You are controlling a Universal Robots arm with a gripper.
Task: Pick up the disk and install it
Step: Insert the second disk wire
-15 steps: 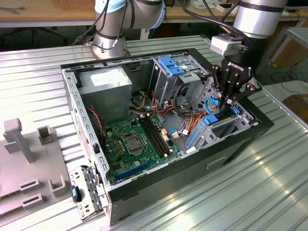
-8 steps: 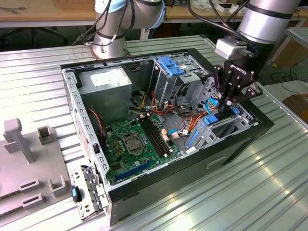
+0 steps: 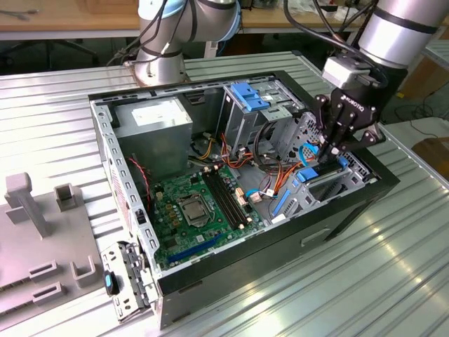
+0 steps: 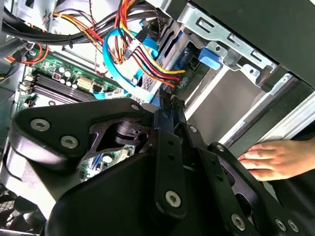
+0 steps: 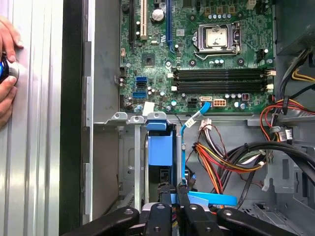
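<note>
The exterior view shows the hand (image 3: 330, 156) lowered from the upper right of the frame into the drive bay at the front corner of the open computer case (image 3: 210, 284), its fingers drawn nearly together and pinching the upper edge of the disk (image 3: 317, 175), which stands on edge so that its blue rails can slide down the bay. In the first wrist view the disk (image 5: 160, 147) sits upright in the slot beside the motherboard (image 5: 197, 54), partly seated by my reading. The arm reaches steeply down with the wrist pointing into the case, while a person's hand (image 4: 275, 160) rests on the case in the second wrist view, probably steadying it.
</note>
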